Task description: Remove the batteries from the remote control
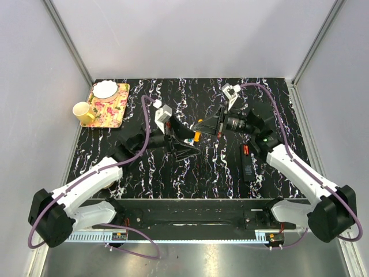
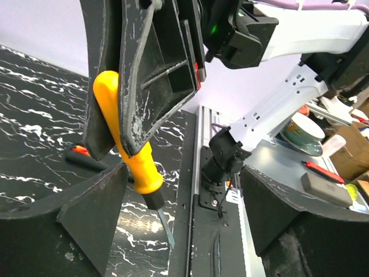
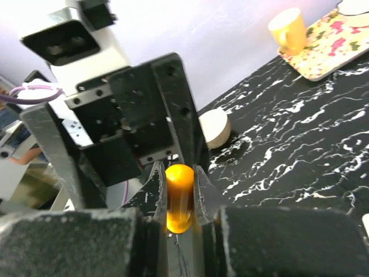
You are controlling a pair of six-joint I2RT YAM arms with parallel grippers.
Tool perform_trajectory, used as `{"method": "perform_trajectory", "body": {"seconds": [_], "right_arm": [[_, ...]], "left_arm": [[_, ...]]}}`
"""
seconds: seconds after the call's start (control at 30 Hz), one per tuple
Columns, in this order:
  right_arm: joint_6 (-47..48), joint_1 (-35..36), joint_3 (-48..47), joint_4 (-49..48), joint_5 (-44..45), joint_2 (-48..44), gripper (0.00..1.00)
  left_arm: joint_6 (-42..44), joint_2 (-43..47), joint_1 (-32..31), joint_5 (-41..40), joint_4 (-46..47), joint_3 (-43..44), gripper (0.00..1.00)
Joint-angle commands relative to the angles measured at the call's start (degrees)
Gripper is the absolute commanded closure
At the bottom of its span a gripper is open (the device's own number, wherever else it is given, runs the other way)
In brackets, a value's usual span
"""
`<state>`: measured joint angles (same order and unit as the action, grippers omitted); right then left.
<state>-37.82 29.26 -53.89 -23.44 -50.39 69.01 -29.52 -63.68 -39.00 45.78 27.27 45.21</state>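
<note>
The black remote control [image 1: 248, 163] lies on the table right of centre, near the right arm, with a small red spot at its far end. No batteries show clearly in any view. My right gripper [image 1: 200, 129] [image 3: 180, 196] is shut on the handle of an orange screwdriver [image 1: 196, 137] [image 3: 179, 193] and holds it above the table, with the blade pointing down in the left wrist view [image 2: 130, 144]. My left gripper [image 1: 185, 142] [image 2: 181, 199] is open. Its fingers [image 2: 86, 216] stand on either side of the screwdriver and do not touch it.
A floral tray [image 1: 115, 109] with a white bowl [image 1: 105, 88] sits at the back left, with a yellow mug [image 1: 83, 112] [image 3: 288, 29] beside it. A round cream disc [image 3: 214, 128] lies on the table behind the left gripper. The arm bases' rail [image 1: 190, 216] runs along the near edge.
</note>
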Motion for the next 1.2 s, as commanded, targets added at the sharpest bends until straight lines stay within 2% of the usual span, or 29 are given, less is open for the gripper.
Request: {"method": "perform_trajectory", "body": {"seconds": [0.0, 0.1, 0.2, 0.3, 0.33, 0.4, 0.43, 0.53, 0.6, 0.63, 0.7, 0.73, 0.87, 0.93, 0.97, 1.03, 1.07, 1.17], "right_arm": [[6.2, 0.3, -2.2, 9.6, 7.8, -3.4, 1.00], [5.2, 0.3, -1.8, 8.7, 7.7, -3.4, 1.00], [4.4, 0.3, -1.3, 7.0, 6.6, -3.4, 1.00], [3.7, 0.3, -0.3, 5.6, 6.4, -3.8, 1.00], [3.5, 0.3, 0.0, 5.3, 6.3, -3.9, 1.00], [2.8, 0.3, 0.5, 3.9, 5.7, -4.1, 1.00], [2.9, 0.4, 0.9, 3.6, 5.3, -4.1, 1.00], [2.8, 0.3, 0.8, 3.5, 3.3, -4.1, 1.00], [3.2, 0.3, 0.9, 4.9, 3.8, -4.8, 0.93], [3.5, 0.3, 1.4, 5.5, 4.4, -5.4, 0.81], [3.7, 0.2, 2.3, 5.5, 5.2, -7.1, 0.66], [3.5, 0.2, 3.0, 5.0, 5.2, -7.7, 0.47], [2.8, 0.2, 3.3, 4.5, 4.1, -8.7, 0.24], [1.8, 0.2, 3.4, 3.2, 3.3, -8.5, 0.26], [1.4, 0.3, 3.4, 2.7, 2.9, -8.5, 0.31], [0.2, 0.2, 3.8, 1.1, 2.8, -8.4, 0.33], [-0.1, 0.2, 3.7, 0.9, 2.8, -8.3, 0.39], [-1.2, 0.2, 4.0, -0.7, 2.8, -7.5, 0.43]], "left_arm": [[6.1, 3.1, 0.1, -6.0, -3.7, 1.3, 0.16], [6.2, 1.6, 0.1, -4.9, -4.6, 2.9, 0.18], [6.1, -0.2, 0.1, -3.6, -4.0, 4.1, 0.25], [5.2, -1.9, 0.1, -3.1, -2.0, 4.6, 0.47], [4.9, -2.1, 0.0, -3.2, -1.6, 4.7, 0.60], [3.7, -3.2, 0.1, -3.4, 0.4, 5.0, 0.81], [3.2, -3.5, 0.1, -3.3, 0.9, 5.1, 1.00], [2.7, -3.8, 0.0, -4.6, 0.7, 5.3, 1.00], [3.0, -3.5, 0.1, -5.9, 0.2, 5.0, 1.00], [3.2, -2.7, 0.1, -6.3, 0.1, 4.4, 1.00], [3.3, -1.7, 0.1, -7.0, 0.2, 3.7, 1.00], [3.6, -0.9, 0.1, -6.9, 0.2, 2.9, 1.00], [3.4, 0.2, 0.1, -6.1, 0.9, 2.1, 1.00], [3.4, 0.6, 0.1, -5.8, 1.2, 1.9, 1.00], [3.5, 0.8, 0.1, -5.9, 1.2, 1.6, 1.00], [3.6, 0.8, 0.0, -6.1, 1.2, 1.5, 1.00], [3.6, 0.8, 0.0, -5.8, 1.2, 1.5, 1.00], [3.1, 0.4, 0.1, -4.7, 1.7, 1.6, 1.00]]}}
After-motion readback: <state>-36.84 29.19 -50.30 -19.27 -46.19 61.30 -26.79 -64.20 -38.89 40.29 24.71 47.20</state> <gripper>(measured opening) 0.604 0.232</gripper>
